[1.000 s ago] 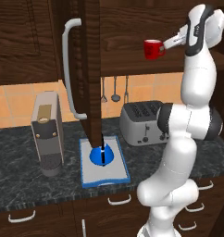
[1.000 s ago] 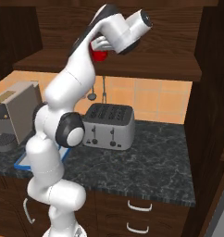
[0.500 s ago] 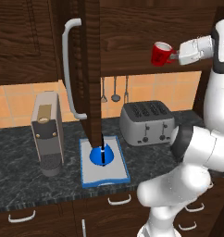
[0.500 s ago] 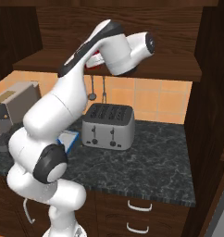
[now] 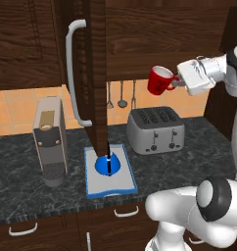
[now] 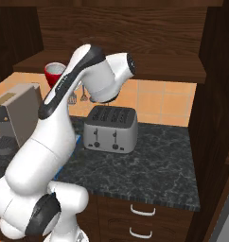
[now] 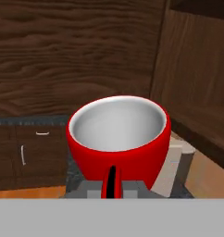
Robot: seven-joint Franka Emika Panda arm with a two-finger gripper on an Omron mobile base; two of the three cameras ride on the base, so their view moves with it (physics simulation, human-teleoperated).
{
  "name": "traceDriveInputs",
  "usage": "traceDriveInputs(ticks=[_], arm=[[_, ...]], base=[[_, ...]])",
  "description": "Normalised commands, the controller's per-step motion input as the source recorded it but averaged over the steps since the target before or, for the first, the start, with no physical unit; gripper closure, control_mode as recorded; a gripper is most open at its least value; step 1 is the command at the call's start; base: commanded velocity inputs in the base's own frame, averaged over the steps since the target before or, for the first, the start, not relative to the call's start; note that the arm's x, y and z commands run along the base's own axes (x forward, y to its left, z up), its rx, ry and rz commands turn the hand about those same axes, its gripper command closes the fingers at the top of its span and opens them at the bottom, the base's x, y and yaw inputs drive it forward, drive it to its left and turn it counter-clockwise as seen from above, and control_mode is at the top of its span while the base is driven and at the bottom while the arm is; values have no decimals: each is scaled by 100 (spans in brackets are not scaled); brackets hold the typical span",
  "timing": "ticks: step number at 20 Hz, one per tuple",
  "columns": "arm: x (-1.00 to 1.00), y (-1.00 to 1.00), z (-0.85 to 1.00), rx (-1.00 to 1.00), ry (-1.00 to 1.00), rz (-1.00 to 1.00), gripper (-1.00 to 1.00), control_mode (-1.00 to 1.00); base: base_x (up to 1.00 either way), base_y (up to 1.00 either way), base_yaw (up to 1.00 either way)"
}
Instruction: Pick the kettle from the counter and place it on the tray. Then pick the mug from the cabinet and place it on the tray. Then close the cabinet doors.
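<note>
While raised, tool (image 5: pixel 175 83) gripping mug (image 5: pixel 159 80).

silver toaster (image 5: pixel 156 130) right of coffee machine (image 5: pixel 50 141), hanging utensils (image 5: pixel 121 94) behind

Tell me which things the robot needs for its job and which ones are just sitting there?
Needed: mug held in the gripper, kettle on the tray, cabinet door.
Just sitting: toaster, coffee machine, hanging utensils.

open cabinet door (image 5: pixel 96 73) hides kettle (image 5: pixel 106 164) top; arm covers mug (image 6: pixel 53 73) partly
</note>
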Motion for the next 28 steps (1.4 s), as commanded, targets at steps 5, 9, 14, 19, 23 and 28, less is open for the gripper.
traceDriveInputs(ticks=[5, 9, 14, 19, 23, 28], arm=[[-85, 57, -85, 0, 13, 25, 100, -100], [-37, 83, -100, 0, 12, 1, 100, -100], [0, 43, -100, 0, 15, -10, 100, -100], [16, 1, -100, 3, 24, 0, 100, -100], [24, 0, -100, 1, 26, 1, 100, -100], [45, 12, -73, 1, 18, 2, 100, -100]], base=[[0, 0, 0], [0, 0, 0], [0, 0, 0], [0, 0, 0], [0, 0, 0], [0, 0, 0]])
